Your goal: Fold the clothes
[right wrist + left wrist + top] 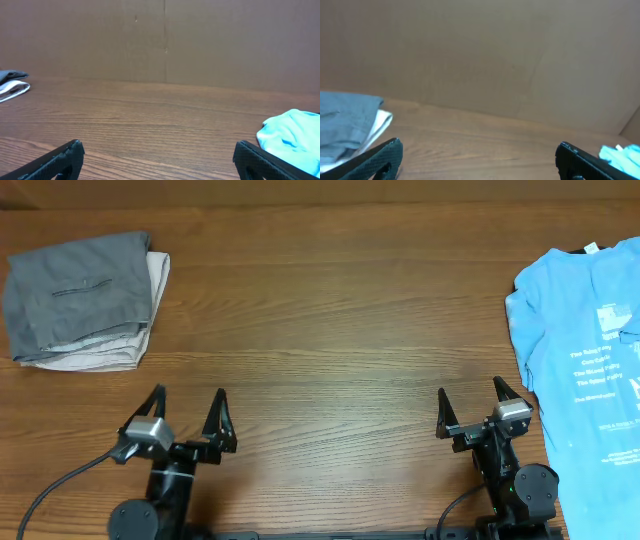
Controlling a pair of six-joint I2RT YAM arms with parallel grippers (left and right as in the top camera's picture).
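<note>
Here, the dark-grey woven cloth shorts (75, 290) lie atop a pale beige folded garment (157, 280) at the far-left corner of the desk (330, 330). The left claw (189, 392) and right claw (470, 387) stand spread and empty; best pinch only the grey layer.

The brown wood-grain table (320, 330) carries two lots of cloth, well apart. At its far left corner lies a folded pale beige garment (95, 361), with folded dark-grey shorts (75, 290) stacked on top. Along the right edge, a light-blue T-shirt (590, 350) with white print lies spread out.
</note>
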